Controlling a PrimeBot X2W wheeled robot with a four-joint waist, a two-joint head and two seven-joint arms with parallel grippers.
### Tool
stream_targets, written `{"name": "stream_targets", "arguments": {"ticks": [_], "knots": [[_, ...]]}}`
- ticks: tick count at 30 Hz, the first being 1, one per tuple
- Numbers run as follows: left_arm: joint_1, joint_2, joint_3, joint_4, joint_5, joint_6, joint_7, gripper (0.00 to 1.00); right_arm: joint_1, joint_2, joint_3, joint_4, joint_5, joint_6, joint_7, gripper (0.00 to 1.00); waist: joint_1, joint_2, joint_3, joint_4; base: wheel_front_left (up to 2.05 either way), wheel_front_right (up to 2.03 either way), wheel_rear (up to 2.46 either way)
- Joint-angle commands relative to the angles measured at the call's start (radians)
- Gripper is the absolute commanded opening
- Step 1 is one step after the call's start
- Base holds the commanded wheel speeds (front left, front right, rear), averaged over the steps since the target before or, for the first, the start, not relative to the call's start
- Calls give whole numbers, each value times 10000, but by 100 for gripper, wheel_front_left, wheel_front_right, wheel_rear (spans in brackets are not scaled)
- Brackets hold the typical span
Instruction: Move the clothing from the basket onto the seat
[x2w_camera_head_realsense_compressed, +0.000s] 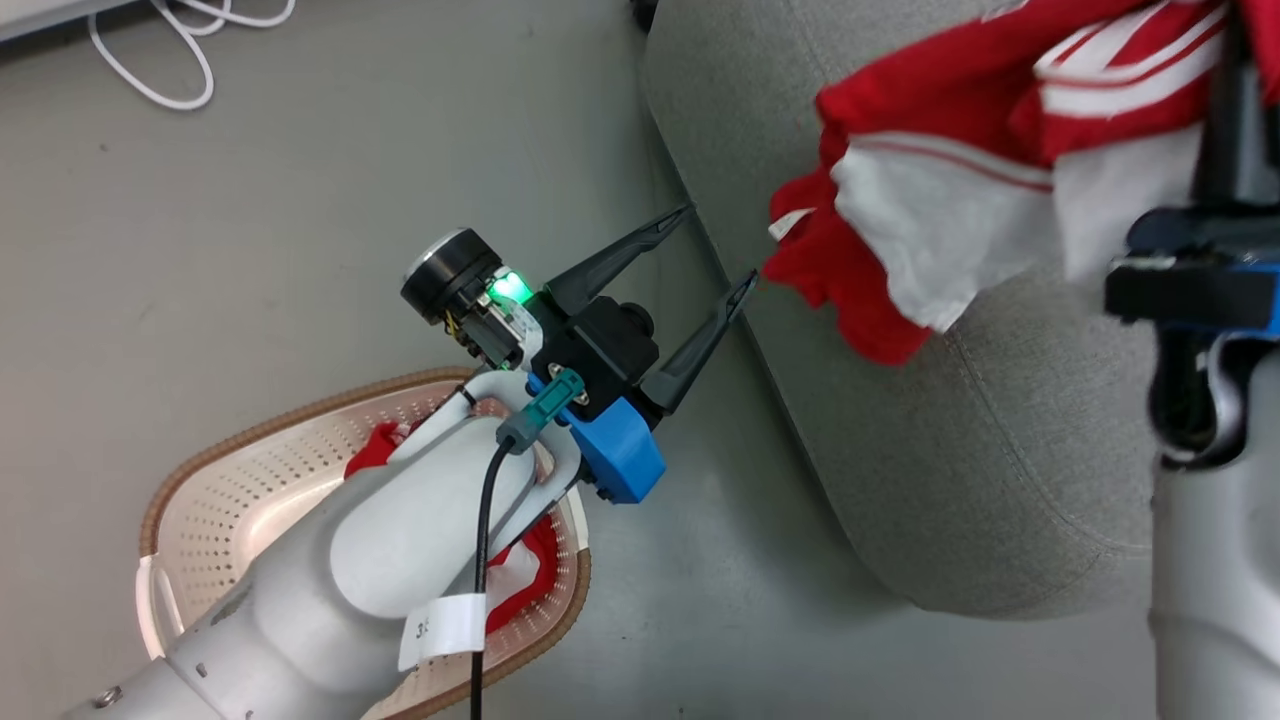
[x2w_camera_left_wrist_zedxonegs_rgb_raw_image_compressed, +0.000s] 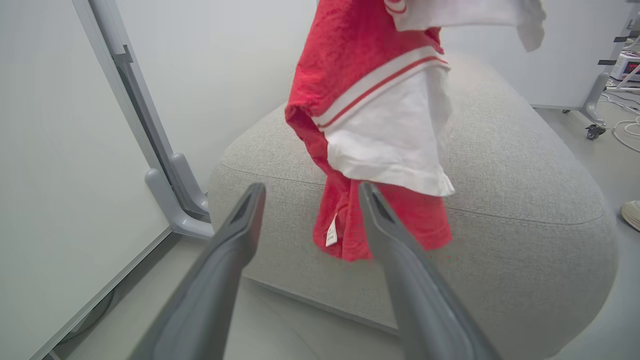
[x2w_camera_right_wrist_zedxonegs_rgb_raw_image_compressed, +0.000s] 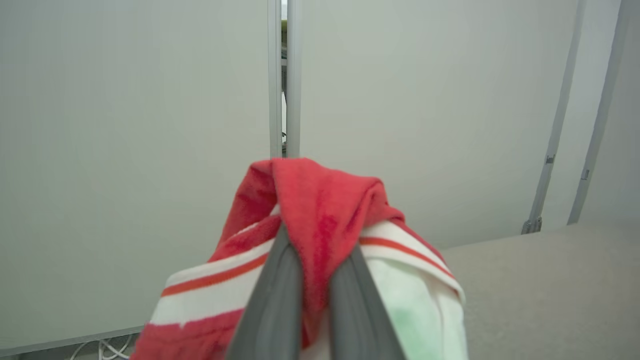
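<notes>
– Right claw (x2w_camera_right_wrist_zedxonegs_rgb_raw_image_compressed: 320, 240) is pinching tight on a bunched red sports garment with white stripes and white panels (x2w_camera_head_realsense_compressed: 940, 100), holding it up so it's dangling at the rounded edge of the big grey fabric-upholstered seat (x2w_camera_head_realsense_compressed: 1000, 450). Anyone reading which step this is?

– Looking like the carry-and-drop bit for piece one to me. The cloth is hanging in front of the seat's side rather than lying on top, and I can't tell if it's even touching, so I'm not counting it as placed yet. Left claw (x2w_camera_head_realsense_compressed: 720, 242) is hovering spread wide with nothing in it, tips just beside the garment's lower hem.

– And the basket?

– The cream-white perforated plastic basket with the brown woven-look rim (x2w_camera_head_realsense_compressed: 230, 490) is sitting on the floor under the left forearm, with a second red-and-white garment (x2w_camera_head_realsense_compressed: 375, 452) lying inside, partly hidden. So I'm guessing roughly halfway. Next, I'm thinking the right arm needs to be reaching further in over the cushion before letting go, otherwise that fabric's likely sliding off the curved edge.
</notes>
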Motion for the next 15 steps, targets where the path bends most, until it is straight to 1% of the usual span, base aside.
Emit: {"name": "stream_targets", "arguments": {"ticks": [1, 5, 9, 12, 15], "knots": [[-193, 110, 33, -98, 96, 17, 35, 100, -476, -27, -281, -121, -95, 1, -40, 0, 0, 0, 408, -8, 0, 0, 0], [-480, 420, 74, -441, 197, 61, 278, 100, -1798, -27, -1283, -512, -404, 1, -40, 0, 0, 0, 1143, 87, 0, 0, 0], [-746, 756, 81, -829, 321, 72, 504, 100, -3011, -319, -2495, -883, -472, 1, -40, 0, 0, 0, 1794, 160, 0, 0, 0], [-946, 1023, 163, -1157, 386, 143, 692, 100, -3794, -855, -3238, -969, -462, 1, -40, 0, 0, 0, 2247, 186, 0, 0, 0], [-1091, 1256, 199, -1484, 465, 176, 890, 100, -4391, -1730, -3654, -845, -521, 1, -38, 0, 0, 0, 2693, 210, 0, 0, 0]]}}
